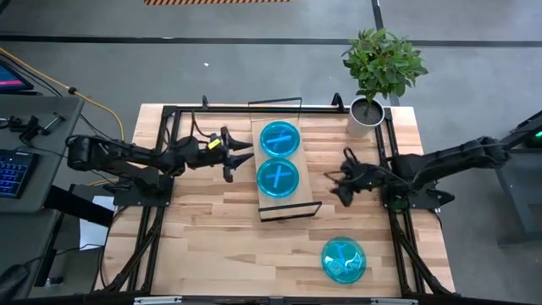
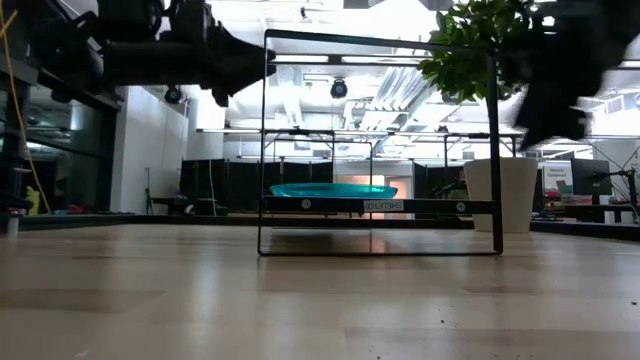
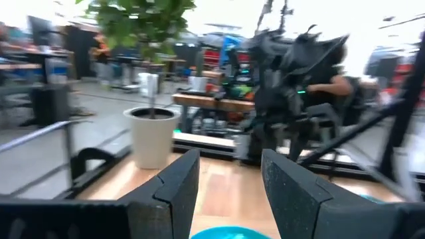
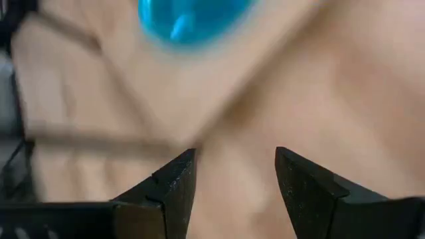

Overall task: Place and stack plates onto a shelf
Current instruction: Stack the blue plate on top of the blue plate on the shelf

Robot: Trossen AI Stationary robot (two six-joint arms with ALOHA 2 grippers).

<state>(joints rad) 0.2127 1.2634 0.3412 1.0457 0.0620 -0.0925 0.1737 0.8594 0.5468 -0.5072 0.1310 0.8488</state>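
The shelf [image 1: 286, 202], a light-wood board in a thin black frame, stands mid-table. Two cyan plates lie flat on it, one at the far end [image 1: 279, 138] and one just in front of the middle [image 1: 279, 178]. In the low view they show as one cyan band [image 2: 333, 190]. Another cyan plate [image 1: 343, 260] lies on the tabletop near the right front; one or a stack, I cannot tell. My left gripper [image 1: 245, 154] hovers open just left of the shelf, with a plate edge [image 3: 226, 233] below its fingers. My right gripper [image 1: 337, 180] hovers open right of the shelf, above bare wood [image 4: 232, 189]. A blurred plate [image 4: 189, 20] lies ahead of it.
A potted plant [image 1: 370, 114] in a white pot stands at the table's far right corner, also seen past my left fingers [image 3: 153, 136]. Black frame rails [image 1: 161, 161] run along the table's left and right sides. A keyboard [image 1: 13, 169] sits off the table's left.
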